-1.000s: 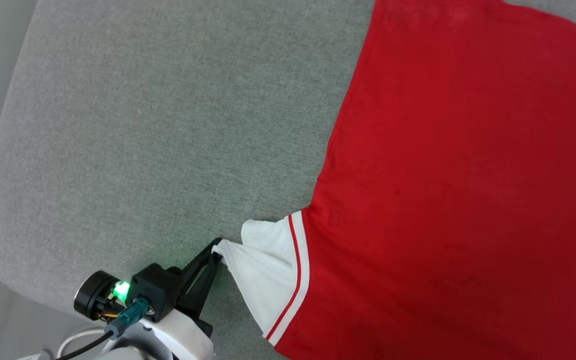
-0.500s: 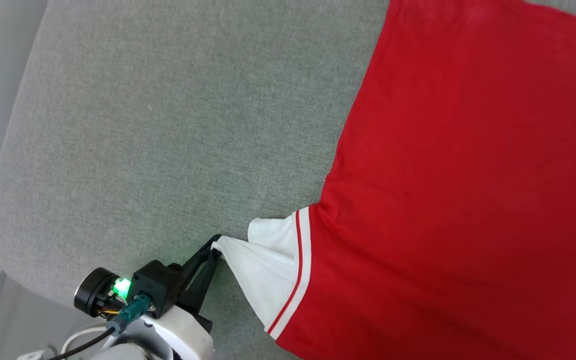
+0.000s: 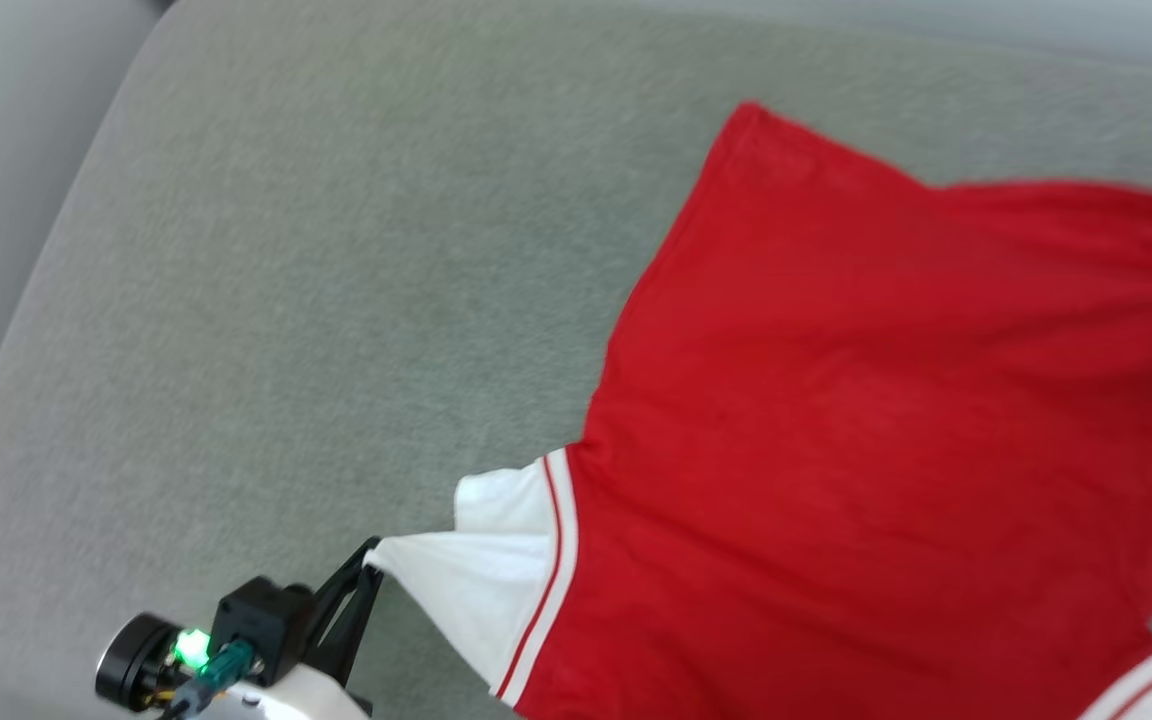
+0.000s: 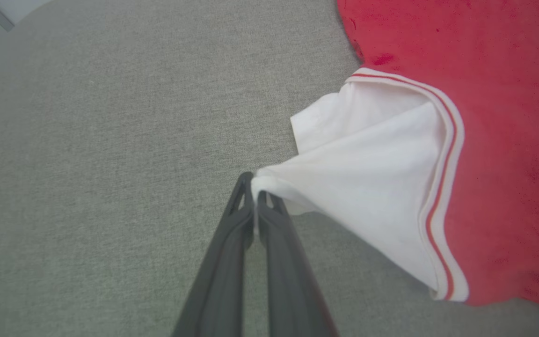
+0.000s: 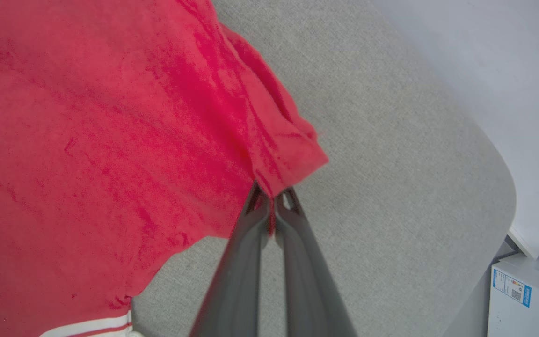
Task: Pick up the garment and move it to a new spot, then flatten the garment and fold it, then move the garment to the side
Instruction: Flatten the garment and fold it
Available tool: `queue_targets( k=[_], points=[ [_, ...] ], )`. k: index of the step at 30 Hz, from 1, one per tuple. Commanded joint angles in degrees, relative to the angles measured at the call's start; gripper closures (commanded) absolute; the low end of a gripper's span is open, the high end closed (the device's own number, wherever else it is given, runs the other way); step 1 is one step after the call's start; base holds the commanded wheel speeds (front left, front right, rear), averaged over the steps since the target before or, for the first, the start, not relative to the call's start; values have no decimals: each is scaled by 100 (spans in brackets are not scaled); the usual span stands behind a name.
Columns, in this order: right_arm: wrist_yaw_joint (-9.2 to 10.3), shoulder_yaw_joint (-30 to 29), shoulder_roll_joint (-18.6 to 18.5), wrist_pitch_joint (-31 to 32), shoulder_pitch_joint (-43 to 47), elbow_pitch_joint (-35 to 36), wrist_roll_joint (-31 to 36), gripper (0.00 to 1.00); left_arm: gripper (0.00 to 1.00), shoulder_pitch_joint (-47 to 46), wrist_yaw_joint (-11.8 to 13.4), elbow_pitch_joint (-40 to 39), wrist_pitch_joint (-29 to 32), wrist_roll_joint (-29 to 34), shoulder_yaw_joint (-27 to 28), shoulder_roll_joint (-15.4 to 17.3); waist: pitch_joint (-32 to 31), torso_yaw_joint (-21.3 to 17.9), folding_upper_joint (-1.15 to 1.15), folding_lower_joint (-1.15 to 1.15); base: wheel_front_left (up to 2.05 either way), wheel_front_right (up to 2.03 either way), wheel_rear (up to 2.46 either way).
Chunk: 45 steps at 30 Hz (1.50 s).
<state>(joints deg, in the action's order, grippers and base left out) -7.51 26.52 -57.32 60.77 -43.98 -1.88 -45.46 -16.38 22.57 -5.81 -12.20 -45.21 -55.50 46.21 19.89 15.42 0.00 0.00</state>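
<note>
Shirt [image 3: 836,450] lies spread on the grey cushion [image 3: 286,300], off to the right of the left gripper [image 3: 368,562]. Its long way runs from the sleeves, down by that gripper, to the bottom edge far ahead of it, and it slants a little to the right as it goes. The left gripper [image 4: 254,187] has its fingers pressed together on the tip of one white sleeve [image 4: 367,159], so the sleeve is pulled into a point. The right gripper [image 5: 273,195] has its fingers squeezed tight on a red corner, which bunches up just past the tips. The shirt is bright red and plain on top, with soft wrinkles. A red and white stripe runs where the white sleeve meets the red part. A white box [image 5: 527,295] stands to the right of the right gripper, past the cushion's edge.
</note>
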Motion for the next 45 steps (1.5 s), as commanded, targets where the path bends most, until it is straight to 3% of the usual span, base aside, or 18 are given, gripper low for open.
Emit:
queue_targets(
  k=[1, 6, 13, 22, 28, 30, 31, 32, 33, 39, 45],
  points=[
    [4, 71, -106, -87, 184, 130, -97, 100, 100, 113, 51, -19, -12, -45, 19, 42, -388, -387, 0, 0, 0, 0, 0],
    [4, 177, -675, -380, 915, 609, -471, 100, 100, 352, 167, -84, -54, -159, 78, 202, -649, -751, 0, 0, 0, 0, 0],
    [4, 137, -1268, -956, 2560, 660, -898, 100, 100, 536, 269, -164, -78, -241, 144, 341, -789, -1133, 0, 0, 0, 0, 0],
    [4, 181, -950, -1956, 4693, 425, -1070, 100, 100, 560, 300, -208, -93, -266, 154, 371, -816, -1398, 0, 0, 0, 0, 0],
    [4, 112, -621, -2244, 5212, 306, -921, 100, 100, 508, 283, -212, -52, -253, 129, 361, -824, -1457, 0, 0, 0, 0, 0],
    [4, -7, -591, -2290, 5195, 297, -886, 87, 100, 497, 278, -206, -31, -256, 125, 365, -847, -1463, 0, 0, 0, 0, 0],
    [4, -85, -623, -2292, 5166, 315, -869, 75, 100, 493, 275, -205, -32, -255, 121, 366, -860, -1461, 0, 0, 0, 0, 0],
    [4, -206, -663, -2331, 5103, 338, -853, 31, 100, 485, 269, -204, -19, -251, 114, 360, -876, -1453, 0, 0, 0, 0, 0],
    [4, -340, -693, -2366, 5032, 366, -838, 0, 100, 480, 263, -206, -16, -246, 110, 355, -887, -1444, 0, 0, 0, 0, 0],
    [4, -1036, -874, -2460, 4712, 636, -900, 0, 100, 442, 239, -226, 11, -206, 60, 292, -904, -1336, 0, 0, 0, 0, 0],
    [4, -1594, -1183, -2065, 4060, 1149, -849, 0, 100, 290, 190, -241, 38, -109, 9, 232, -761, -1118, 0, 0, 0, 0, 0]
  ],
)
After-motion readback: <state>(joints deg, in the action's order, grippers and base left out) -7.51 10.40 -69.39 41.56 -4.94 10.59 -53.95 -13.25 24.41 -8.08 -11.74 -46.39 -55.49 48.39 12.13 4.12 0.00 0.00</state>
